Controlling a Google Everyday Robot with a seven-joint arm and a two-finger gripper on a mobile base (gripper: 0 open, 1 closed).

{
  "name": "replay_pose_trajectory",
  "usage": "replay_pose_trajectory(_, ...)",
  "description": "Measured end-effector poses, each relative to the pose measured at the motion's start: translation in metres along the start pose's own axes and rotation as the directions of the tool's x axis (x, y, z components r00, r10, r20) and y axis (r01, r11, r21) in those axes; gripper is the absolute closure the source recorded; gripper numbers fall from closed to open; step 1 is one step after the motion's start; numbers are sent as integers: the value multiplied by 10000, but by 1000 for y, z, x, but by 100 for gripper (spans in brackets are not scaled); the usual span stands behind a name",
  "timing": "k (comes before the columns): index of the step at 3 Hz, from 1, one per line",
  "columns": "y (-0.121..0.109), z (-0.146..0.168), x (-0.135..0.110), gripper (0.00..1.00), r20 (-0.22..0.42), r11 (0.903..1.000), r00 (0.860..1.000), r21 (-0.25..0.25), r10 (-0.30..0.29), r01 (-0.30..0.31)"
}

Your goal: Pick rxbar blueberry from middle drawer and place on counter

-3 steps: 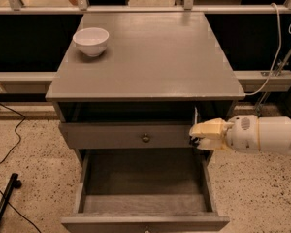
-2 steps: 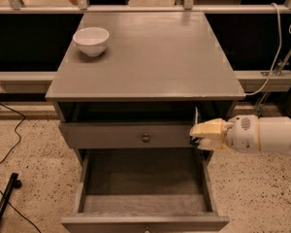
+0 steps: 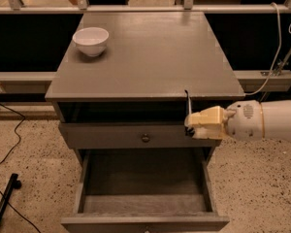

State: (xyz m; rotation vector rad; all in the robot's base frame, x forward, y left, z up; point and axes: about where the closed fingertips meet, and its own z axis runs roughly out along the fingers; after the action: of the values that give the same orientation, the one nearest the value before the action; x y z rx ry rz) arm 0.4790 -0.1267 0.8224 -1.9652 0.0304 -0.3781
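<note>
My gripper (image 3: 189,126) is at the cabinet's right front, level with the upper drawer (image 3: 136,136) and just below the counter's (image 3: 150,47) front edge. It is shut on the rxbar blueberry (image 3: 187,106), which shows edge-on as a thin pale strip standing upright, its dark top end reaching the counter's edge. The middle drawer (image 3: 143,183) is pulled out below and left of the gripper, and its grey plank floor shows nothing on it.
A white bowl (image 3: 91,41) stands on the counter's back left. My white arm (image 3: 266,120) reaches in from the right. A rail and cables run behind the cabinet. A dark stand leg (image 3: 5,203) lies on the speckled floor at the left.
</note>
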Motion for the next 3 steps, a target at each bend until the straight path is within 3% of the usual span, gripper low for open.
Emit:
replay_pose_trajectory(1,-40,-10,-2,100,464,9949,9955,612,-826,797)
replay_pose_trajectory(2,-63,-12,27,100,592,9919,9901,119,-1271,1266)
replay_pose_trajectory(3,-69,-1,77,100,722,9820,9865,-1093,-1469,1542)
